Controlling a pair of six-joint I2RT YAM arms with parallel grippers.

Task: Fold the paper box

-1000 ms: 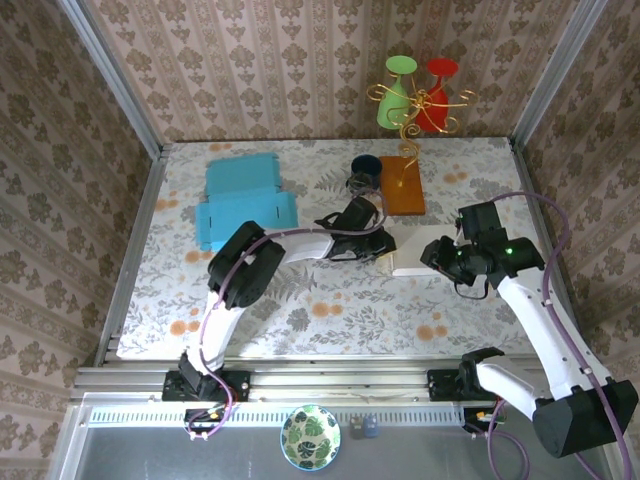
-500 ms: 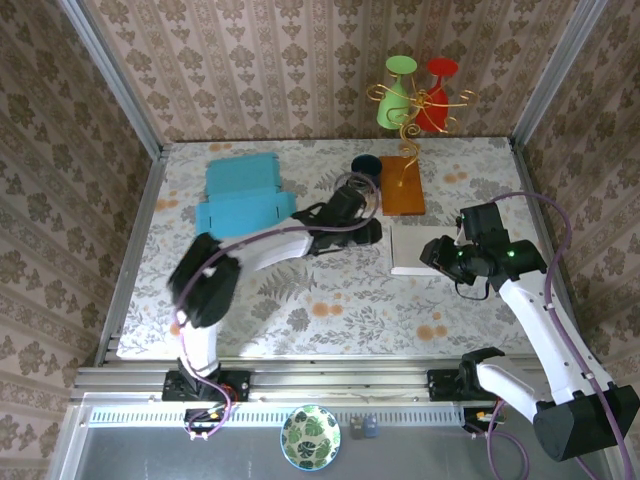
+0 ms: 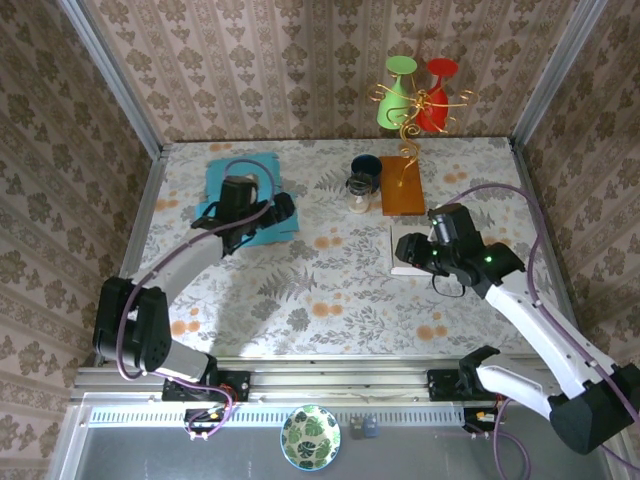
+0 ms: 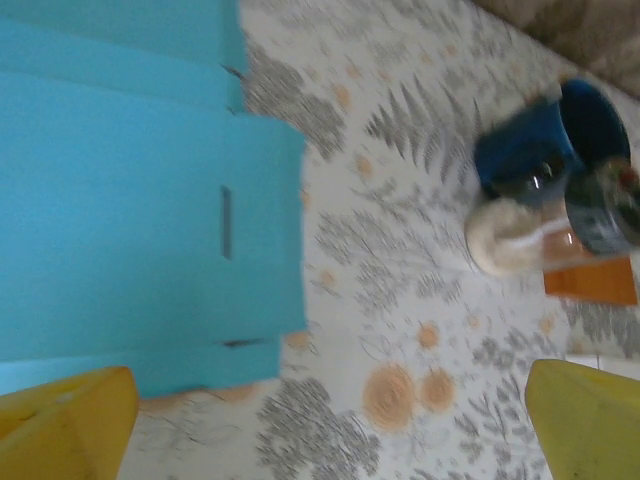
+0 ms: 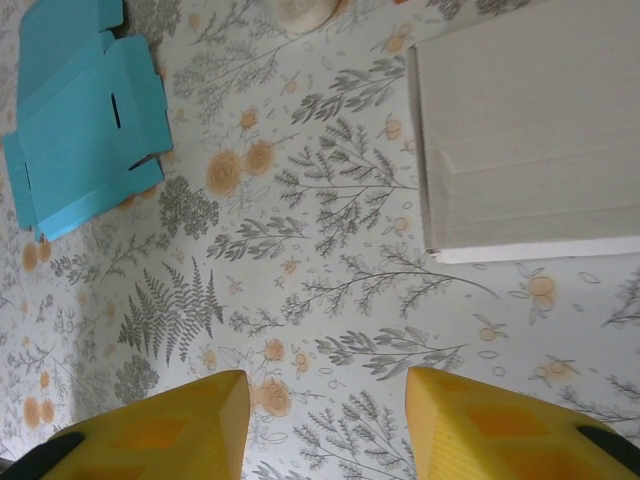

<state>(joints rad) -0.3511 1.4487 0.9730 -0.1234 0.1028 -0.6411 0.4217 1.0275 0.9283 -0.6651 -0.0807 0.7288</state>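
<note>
Two changes: within the last second the left gripper (image 3: 278, 212) has been swung from the white folded box (image 3: 402, 262) to the blue flat box blank (image 3: 262, 168), and its jaws have been opened wide.
Meaning for the task: the white box is judged to be finished with by the left arm; a fresh blank appears to be the next thing sought, with no fold started on it.
Left gripper state: in the left wrist view the left gripper (image 4: 320, 430) is seen with its yellow fingers (image 4: 60, 425) far apart and nothing between them.
Right gripper state: the right gripper (image 5: 325, 420) is held partly apart over bare tablecloth, with nothing clamped.
Blank on the table: the blank is lain at about 10 o'clock on the table (image 3: 330, 300), flat.
Blank relative to left gripper: the blue blank (image 4: 130, 220) is found toward 10 o'clock of the finger gap, its lower edge just beside the left finger; contact cannot be told.
White box: it is lain at 3 o'clock on the table, toward 1 o'clock of the right finger gap, well apart from it (image 5: 530, 150).
Bystanders: a glass jar (image 3: 357, 192) and a dark blue cup (image 3: 365, 165) are stood near 12 o'clock.
</note>
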